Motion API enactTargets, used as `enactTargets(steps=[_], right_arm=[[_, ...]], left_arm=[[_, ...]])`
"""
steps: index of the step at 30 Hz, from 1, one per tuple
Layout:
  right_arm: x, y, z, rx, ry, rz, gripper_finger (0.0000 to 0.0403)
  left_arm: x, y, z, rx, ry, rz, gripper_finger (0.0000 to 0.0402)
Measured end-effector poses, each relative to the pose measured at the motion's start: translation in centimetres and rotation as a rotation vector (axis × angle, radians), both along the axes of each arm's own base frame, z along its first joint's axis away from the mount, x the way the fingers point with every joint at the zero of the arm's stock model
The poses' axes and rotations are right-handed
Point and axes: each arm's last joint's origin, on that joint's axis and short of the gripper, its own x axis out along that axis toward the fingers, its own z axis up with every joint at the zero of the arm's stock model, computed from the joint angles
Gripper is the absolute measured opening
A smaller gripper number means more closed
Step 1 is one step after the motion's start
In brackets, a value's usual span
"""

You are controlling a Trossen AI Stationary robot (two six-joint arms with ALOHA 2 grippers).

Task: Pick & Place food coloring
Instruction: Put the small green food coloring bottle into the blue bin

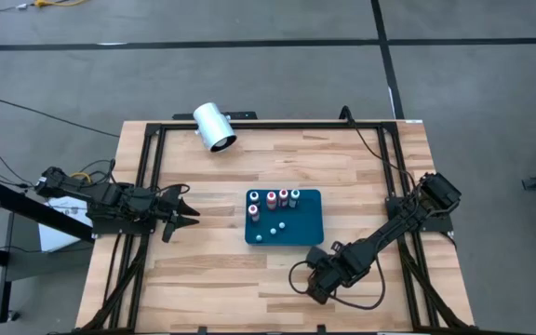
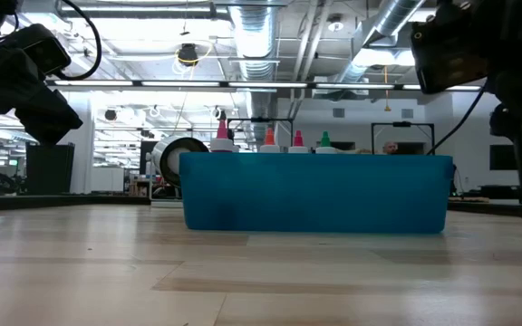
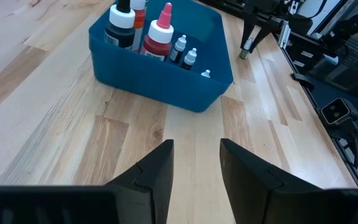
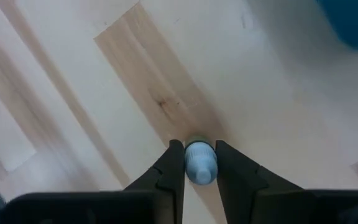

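The teal tray [image 1: 301,229] sits mid-table and holds several food coloring bottles [image 1: 272,200], larger ones with red, white and green caps standing upright along its far side and tiny ones [image 3: 186,53] nearer. My right gripper [image 1: 316,282] is just off the tray's near right corner, pointing down, shut on one tiny pale-capped bottle [image 4: 199,163]. My left gripper [image 1: 188,212] hovers open to the left of the tray, pointing at it, with the tray [image 3: 160,78] ahead of its fingers. My right gripper pinches a tiny food coloring bottle by its pale cap [image 4: 199,167] between the two fingers, coming from above and pointing down. The bottle stands upright along the fingers. I cannot tell whether its base touches the wood below.
A big white cylinder [image 1: 215,127] lies on its side near the table's far edge, left of centre. A black frame [image 1: 147,167] runs along the table's left, far and right sides. Bare wood stretches between my left gripper and the tray and along the near edge.
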Motion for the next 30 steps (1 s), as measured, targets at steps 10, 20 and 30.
enactTargets(steps=[10, 20, 30], right_arm=[[1.1, 0.1, 2.0, 0.124, -0.061, 0.021, 0.0064], [2.3, -0.8, 7.1, 0.136, -0.251, 0.194, 0.0064], [2.6, -3.8, 10.7, 0.088, -0.398, 0.172, 0.0064]], left_arm=[[0.0, 0.0, 0.0, 0.006, 0.002, -0.002, 0.0122], [0.0, 0.0, -0.1, 0.007, 0.006, -0.002, 0.0122], [-0.1, 0.0, -0.1, 0.008, 0.015, -0.003, 0.0122]])
